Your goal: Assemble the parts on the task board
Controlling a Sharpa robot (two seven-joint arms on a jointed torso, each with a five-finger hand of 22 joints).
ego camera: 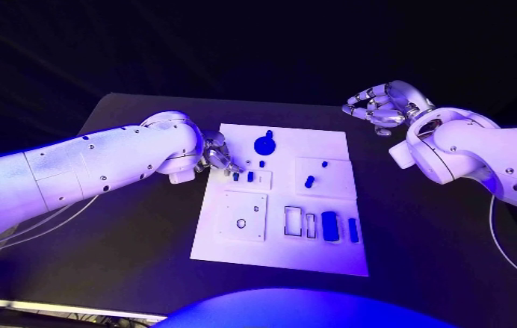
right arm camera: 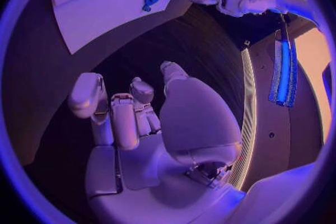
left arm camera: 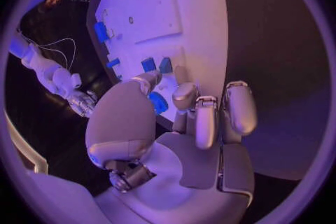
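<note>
The left hand [ego camera: 219, 155] sits at the board's [ego camera: 323, 249] left edge, mid-frame in the head view, fingers curled over a small blue part [left arm camera: 158, 103] at its fingertips; whether it truly grips it I cannot tell. The right hand [ego camera: 379, 107] hovers upper right over the bare tabletop [ego camera: 431, 231], well apart from the board, fingers loosely curled on nothing. I judge a part is being picked or seated at the left edge; next it must line up with its slot among the other parts [ego camera: 329, 226].
</note>
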